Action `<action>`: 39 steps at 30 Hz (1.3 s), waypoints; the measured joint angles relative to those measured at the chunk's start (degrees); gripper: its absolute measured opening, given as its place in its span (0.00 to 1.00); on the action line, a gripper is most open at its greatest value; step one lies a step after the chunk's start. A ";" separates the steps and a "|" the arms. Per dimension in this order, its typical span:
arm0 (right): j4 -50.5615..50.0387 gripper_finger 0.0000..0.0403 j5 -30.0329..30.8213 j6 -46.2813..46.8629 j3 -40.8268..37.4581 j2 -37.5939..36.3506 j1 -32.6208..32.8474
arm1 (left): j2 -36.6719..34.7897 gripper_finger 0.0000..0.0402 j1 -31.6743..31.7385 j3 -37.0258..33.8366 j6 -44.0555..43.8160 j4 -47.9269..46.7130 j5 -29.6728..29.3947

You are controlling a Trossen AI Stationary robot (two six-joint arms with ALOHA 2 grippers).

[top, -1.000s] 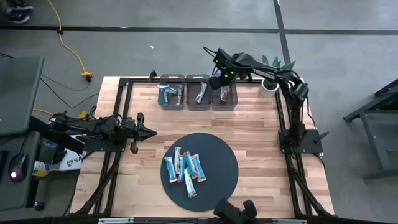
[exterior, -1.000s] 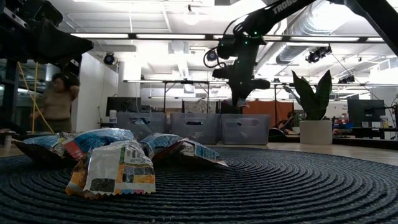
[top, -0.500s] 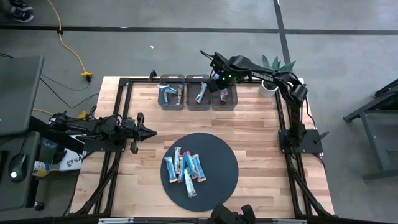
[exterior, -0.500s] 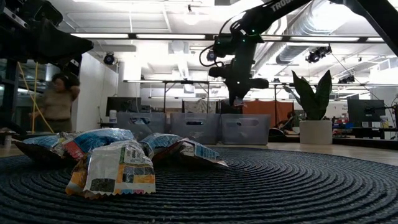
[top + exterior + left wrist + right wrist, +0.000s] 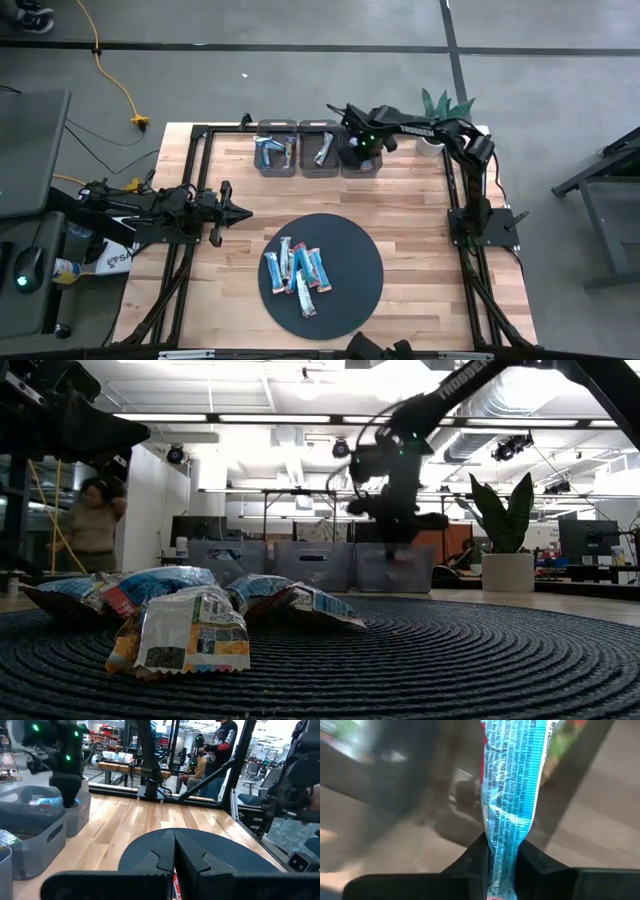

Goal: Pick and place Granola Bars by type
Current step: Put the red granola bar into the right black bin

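White capital letters beginning "TROSS" run along the right arm's dark upper link in the low view; the small print on the held wrapper is only partly legible.

The right arm reaches across the far edge of the wooden worktop [image 5: 410,215], its wrist bent down, so that the right claw [image 5: 360,152] hangs over the rightmost of three grey plastic bins [image 5: 361,158]. In the right wrist view the right claw's two dark fingers [image 5: 472,857] are clenched on the end of a light blue foil-wrapped granola bar [image 5: 512,785] with a red edge, which sticks out straight from between them.

The left bin [image 5: 275,155] holds blue-wrapped bars, the middle bin [image 5: 319,152] holds a silver-white one, and what lies in the rightmost bin is hidden by the claw.

The remaining granola bars [image 5: 297,270], mostly light blue with some red, lie in a loose cluster on the round dark woven mat [image 5: 350,290] at the worktop's near side.

The left arm waits low over the worktop's left edge, the left claw [image 5: 228,210] pointing at the mat with its fingers pressed together and nothing between them.
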 joint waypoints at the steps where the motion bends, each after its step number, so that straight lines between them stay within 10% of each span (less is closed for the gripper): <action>1: 0.78 0.13 -0.06 0.01 -1.16 -0.17 -0.25 | 0.00 0.00 0.00 -0.02 0.00 -0.02 0.00; 39: 11.24 0.42 -1.72 -3.82 -2.40 -12.43 -2.54 | 0.00 0.00 -0.01 0.00 0.00 0.00 0.00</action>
